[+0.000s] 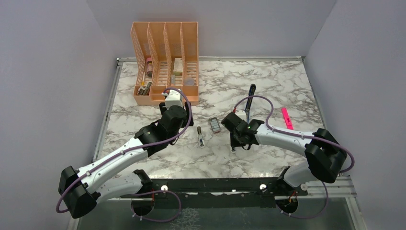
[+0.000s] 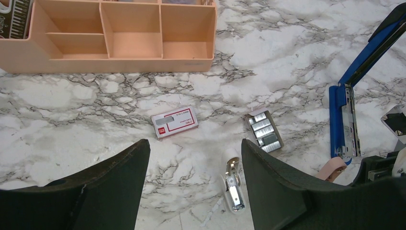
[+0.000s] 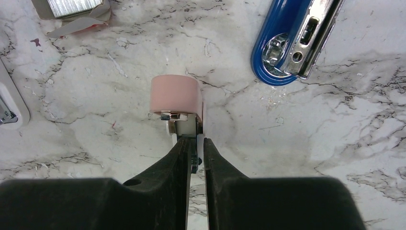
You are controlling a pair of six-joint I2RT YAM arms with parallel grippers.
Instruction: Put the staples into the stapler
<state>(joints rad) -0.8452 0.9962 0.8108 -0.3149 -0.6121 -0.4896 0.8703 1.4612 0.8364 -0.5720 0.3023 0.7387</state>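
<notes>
Evidently the step in hand was handling the small pink-and-white stapler. The larger stapler lay swung open on the marble table [image 1: 287,86], its blue base and bare metal channel just beyond and to the right of the right gripper [image 3: 195,140]. That gripper's fingers were closed on the small stapler. The pink piece at the fingers was part of it. The right arm reached low toward the table centre, wrist pitched down.

In my judgement, the next move called for letting go of the small stapler.

The open tray of staples [image 2: 265,131] lay left of the stapler, with the red-labelled staple box [image 2: 174,122] further left. The left gripper [image 2: 195,143] hovered above them, fingers wide apart and empty.
</notes>
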